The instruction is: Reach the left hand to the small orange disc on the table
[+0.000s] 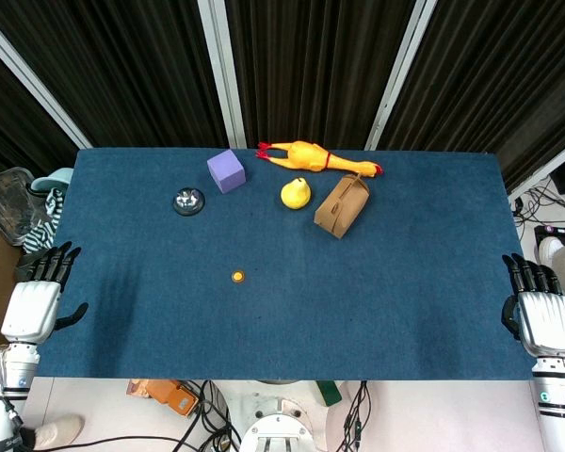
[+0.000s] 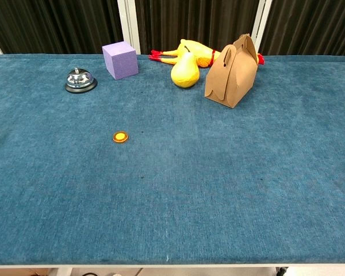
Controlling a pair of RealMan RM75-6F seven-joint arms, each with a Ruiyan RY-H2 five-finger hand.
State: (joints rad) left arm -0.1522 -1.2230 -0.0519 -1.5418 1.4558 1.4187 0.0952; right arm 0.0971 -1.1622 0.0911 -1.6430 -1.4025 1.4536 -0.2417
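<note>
A small orange disc [image 1: 237,276] lies flat on the blue table [image 1: 386,301], left of its middle; the chest view shows the disc [image 2: 120,137] alone on the cloth. My left hand [image 1: 40,292] hovers at the table's left edge, well to the left of the disc, fingers apart and holding nothing. At the right edge my right hand [image 1: 540,306] sits with its fingers extended and nothing in it. Neither hand appears in the chest view.
Along the far side stand a silver call bell [image 1: 188,201], a purple cube [image 1: 226,170], a rubber chicken [image 1: 311,156], a yellow pear [image 1: 296,193] and a brown paper box [image 1: 342,205]. Clutter, including a clear container [image 1: 5,200], sits off the table's left edge.
</note>
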